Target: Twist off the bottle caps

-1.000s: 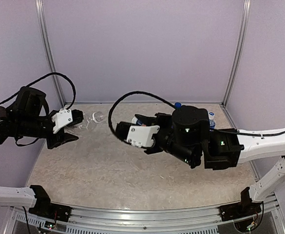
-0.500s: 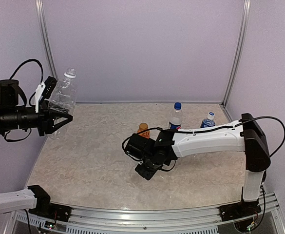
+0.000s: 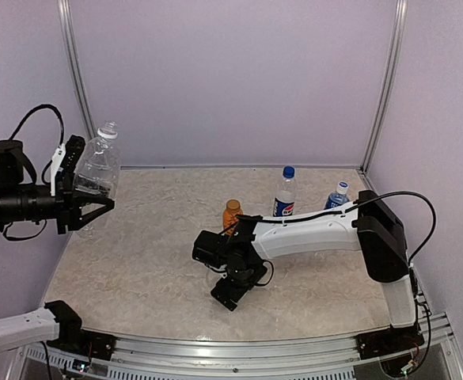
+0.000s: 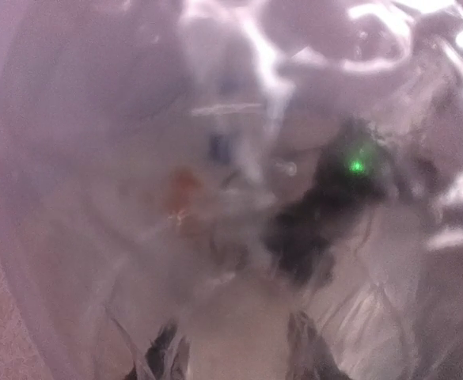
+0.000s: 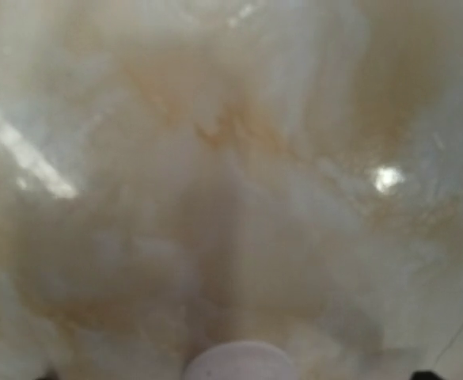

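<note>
My left gripper (image 3: 93, 199) is shut on the clear unlabelled bottle (image 3: 98, 162) and holds it upright in the air at the far left. That bottle (image 4: 215, 158) fills the left wrist view, blurred. Whether its neck carries a cap I cannot tell. My right gripper (image 3: 225, 291) points down at the table near the front centre, jaws spread wide, open. A small white round cap (image 5: 235, 361) lies just below it in the right wrist view. The short orange bottle (image 3: 231, 214), the Pepsi bottle (image 3: 284, 192) and the bright-blue-label bottle (image 3: 337, 195) stand capped at the back right.
The marbled tabletop (image 3: 136, 261) is walled by purple panels on three sides. The right arm (image 3: 310, 229) stretches low across the table in front of the three standing bottles. A metal rail (image 3: 231, 348) runs along the near edge.
The left gripper has lifted the clear bottle higher and turned it upright. The right arm has swung down from high up to the table front, and its jaws have opened.
</note>
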Robot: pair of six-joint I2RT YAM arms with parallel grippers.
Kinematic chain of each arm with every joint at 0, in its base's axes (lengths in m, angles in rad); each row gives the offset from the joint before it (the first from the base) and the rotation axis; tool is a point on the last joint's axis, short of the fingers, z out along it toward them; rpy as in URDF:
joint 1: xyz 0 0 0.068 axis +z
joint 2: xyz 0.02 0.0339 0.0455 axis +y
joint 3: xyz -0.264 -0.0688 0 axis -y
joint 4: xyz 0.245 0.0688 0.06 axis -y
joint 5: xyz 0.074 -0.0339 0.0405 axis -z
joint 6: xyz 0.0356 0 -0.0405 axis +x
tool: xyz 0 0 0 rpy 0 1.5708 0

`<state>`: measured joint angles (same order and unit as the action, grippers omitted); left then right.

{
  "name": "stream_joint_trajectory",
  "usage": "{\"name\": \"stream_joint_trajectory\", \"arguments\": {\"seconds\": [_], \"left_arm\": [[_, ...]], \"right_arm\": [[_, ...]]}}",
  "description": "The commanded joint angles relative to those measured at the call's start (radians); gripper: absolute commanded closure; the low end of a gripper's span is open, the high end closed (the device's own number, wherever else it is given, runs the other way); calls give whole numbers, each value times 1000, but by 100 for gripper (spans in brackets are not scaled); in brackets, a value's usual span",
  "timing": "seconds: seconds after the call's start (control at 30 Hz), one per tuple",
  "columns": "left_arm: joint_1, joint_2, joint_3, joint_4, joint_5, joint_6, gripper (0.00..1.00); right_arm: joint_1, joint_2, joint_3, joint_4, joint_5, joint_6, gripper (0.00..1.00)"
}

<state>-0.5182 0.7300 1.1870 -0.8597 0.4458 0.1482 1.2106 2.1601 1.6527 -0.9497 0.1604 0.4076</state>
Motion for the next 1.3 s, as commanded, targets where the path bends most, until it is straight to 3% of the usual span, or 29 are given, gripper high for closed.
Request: {"name": "stream_joint_trajectory", "arguments": {"seconds": [0.0, 0.1, 0.2, 0.23, 0.27, 0.33, 0.47, 0.87, 1.03, 1.13, 1.27], "left_arm": [[-15, -28, -29, 36, 52, 47, 60], [-32, -36, -34, 44, 72, 78, 59], [-46, -44, -37, 57, 71, 109, 58], [-49, -46, -39, 61, 71, 116, 58], [-57, -54, -43, 66, 76, 138, 58], [-64, -59, -48, 69, 81, 152, 58], [-73, -57, -55, 71, 85, 164, 58], [-84, -36, -58, 85, 89, 165, 58], [-95, -31, -61, 85, 87, 172, 57], [-96, -29, -61, 83, 84, 176, 57], [-98, -28, -60, 88, 82, 177, 57]], "right_arm": [[5, -43, 72, -35, 4, -13, 1], [9, -124, 160, -11, 25, -89, 1], [13, -275, 183, 167, -23, -231, 2], [13, -336, 165, 269, -71, -278, 2], [13, -465, 70, 566, -237, -362, 3], [12, -545, -22, 835, -368, -394, 4], [13, -527, 17, 1108, -454, -367, 9], [49, -251, 351, 1131, -600, -307, 23], [50, -203, 396, 1139, -605, -284, 40], [50, -186, 415, 1118, -603, -283, 44], [50, -181, 420, 1096, -586, -286, 61]]}}
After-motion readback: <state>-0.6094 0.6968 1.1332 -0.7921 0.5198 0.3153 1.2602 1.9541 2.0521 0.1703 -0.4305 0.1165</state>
